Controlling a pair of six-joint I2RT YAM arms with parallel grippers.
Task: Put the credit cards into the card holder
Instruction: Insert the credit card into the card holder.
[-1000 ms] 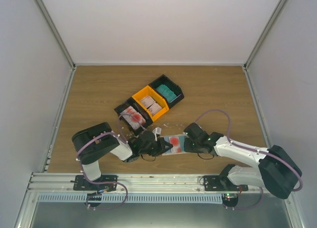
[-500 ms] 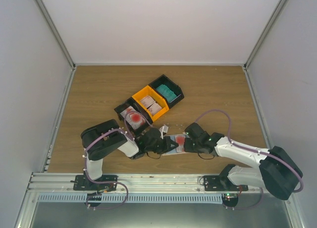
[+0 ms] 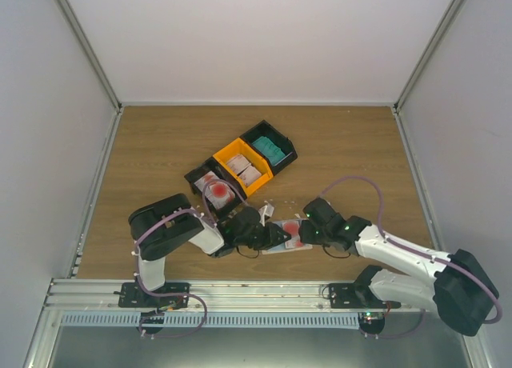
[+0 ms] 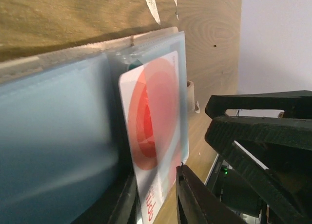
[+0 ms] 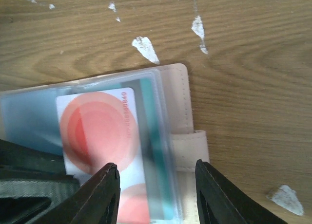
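Card holder: card now sits further into sleeve. Left gripper flanks card, grip uncertain; right gripper has spread, released. Insertion near done.

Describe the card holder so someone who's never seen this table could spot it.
On the wooden table, look just nearer the front edge than the black-orange-black bins. The card holder lies open there: flat, beige and stitched, unlike the boxy bins, with clear sleeves and a red-circled white card.
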